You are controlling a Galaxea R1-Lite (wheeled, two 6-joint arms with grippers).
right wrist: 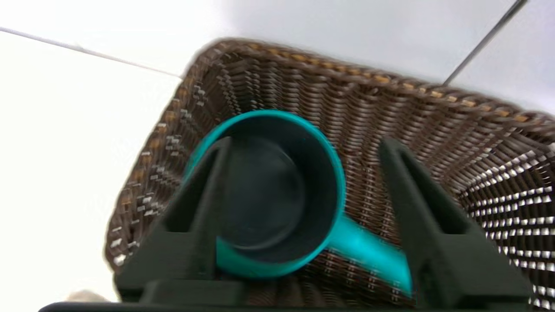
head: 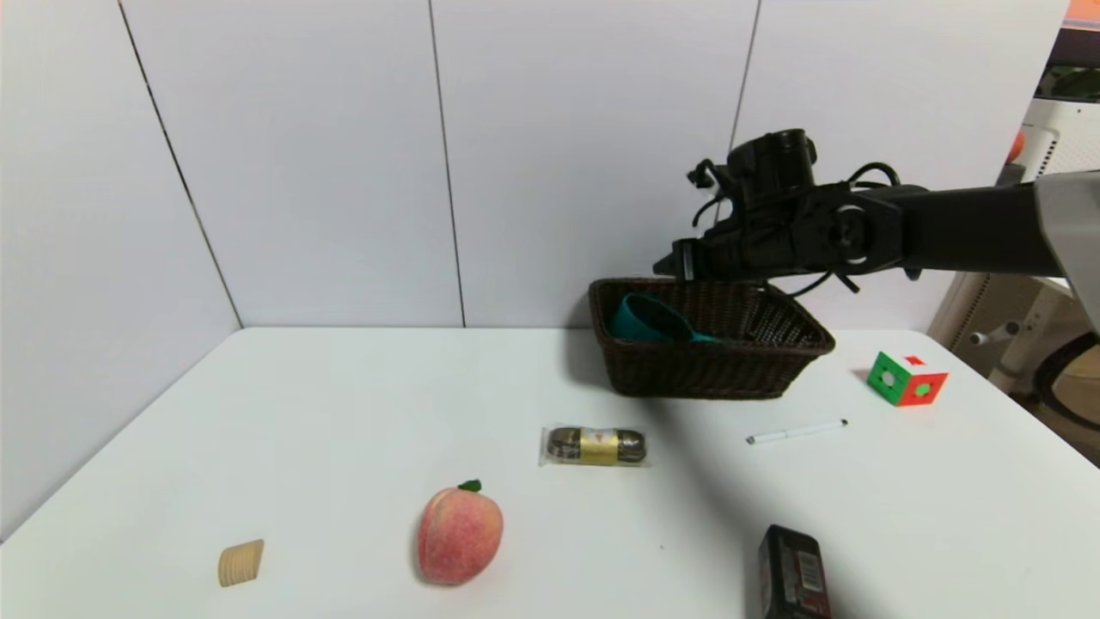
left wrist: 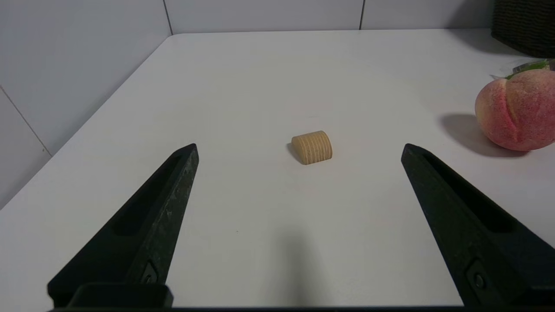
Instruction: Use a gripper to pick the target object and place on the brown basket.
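The teal pan (head: 651,320) lies inside the brown basket (head: 713,365) at the back of the table, leaning against its left wall. In the right wrist view the pan (right wrist: 277,203) shows its dark inside and its teal handle, resting on the basket's weave (right wrist: 433,130). My right gripper (head: 675,260) hovers above the basket's back rim; in its wrist view the gripper (right wrist: 303,151) is open and holds nothing. My left gripper (left wrist: 299,149) is open over the table's near left, out of the head view.
On the table lie a peach (head: 460,535), a wooden ridged block (head: 241,563), a wrapped snack (head: 595,445), a white pen (head: 797,432), a red-green cube (head: 907,378) and a dark box (head: 792,573) at the front edge.
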